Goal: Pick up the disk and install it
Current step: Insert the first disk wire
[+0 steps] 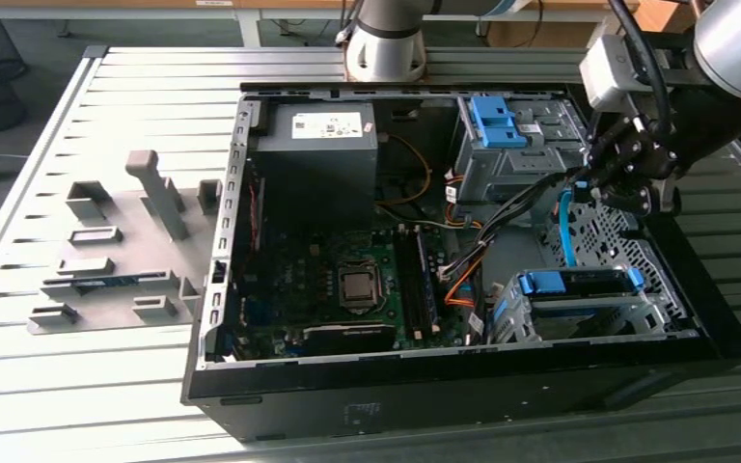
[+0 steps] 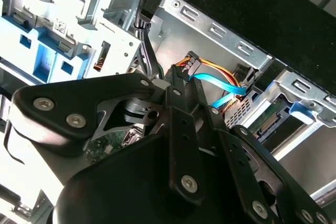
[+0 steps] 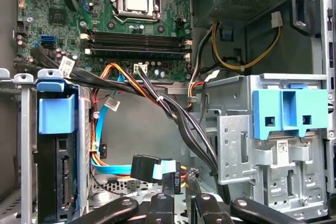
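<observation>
The disk [image 1: 579,283], silver with a blue handle, sits in the metal drive cage [image 1: 525,323] at the near corner of the open computer case on the exterior view's right. The first wrist view shows its connector end [image 3: 56,179] under the blue handle. In the second wrist view an edge of the disk [image 2: 270,120] shows inside the cage. My gripper [image 1: 606,191] hangs above the case floor between the two cages, apart from the disk. Its black fingers [image 3: 157,205] stand close together with a black cable connector between them.
A second cage with a blue bracket [image 1: 497,121] stands at the far corner. Orange, black and blue cables [image 3: 157,98] run across the gap below my gripper. The motherboard [image 1: 332,280] and the dark power supply [image 1: 316,135] lie to the exterior view's left. Grey fixtures [image 1: 120,251] rest on the slatted table.
</observation>
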`<act>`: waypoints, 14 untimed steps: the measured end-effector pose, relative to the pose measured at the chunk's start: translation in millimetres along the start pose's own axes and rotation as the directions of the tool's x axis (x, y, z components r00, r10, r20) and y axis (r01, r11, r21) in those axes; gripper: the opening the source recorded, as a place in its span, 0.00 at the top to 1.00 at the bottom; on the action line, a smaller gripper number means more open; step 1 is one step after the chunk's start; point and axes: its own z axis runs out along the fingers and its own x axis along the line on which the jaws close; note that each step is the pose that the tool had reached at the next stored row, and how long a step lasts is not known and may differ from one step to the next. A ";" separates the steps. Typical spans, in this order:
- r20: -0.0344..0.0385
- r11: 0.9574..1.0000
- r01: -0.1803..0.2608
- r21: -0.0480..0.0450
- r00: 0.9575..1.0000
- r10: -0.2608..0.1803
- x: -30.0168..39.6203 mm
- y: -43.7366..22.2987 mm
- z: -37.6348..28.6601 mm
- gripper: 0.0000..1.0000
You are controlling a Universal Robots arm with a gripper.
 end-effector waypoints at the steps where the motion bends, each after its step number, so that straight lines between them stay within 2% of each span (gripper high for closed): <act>1: 0.000 1.000 0.008 -0.001 1.000 -0.008 0.0 -0.3 0.0 0.76; 4: -0.001 0.999 0.033 -0.001 0.999 -0.033 0.1 -0.5 0.0 0.76; 5: -0.001 0.999 0.040 0.003 0.999 -0.040 0.1 -0.5 0.1 0.76; 8: -0.002 0.998 0.051 0.026 0.999 -0.051 0.3 -0.3 0.6 0.76; 9: -0.002 0.998 0.053 0.029 0.999 -0.053 0.4 -0.3 0.9 0.76; 14: -0.003 0.998 0.055 0.033 0.999 -0.054 1.2 2.0 1.1 0.76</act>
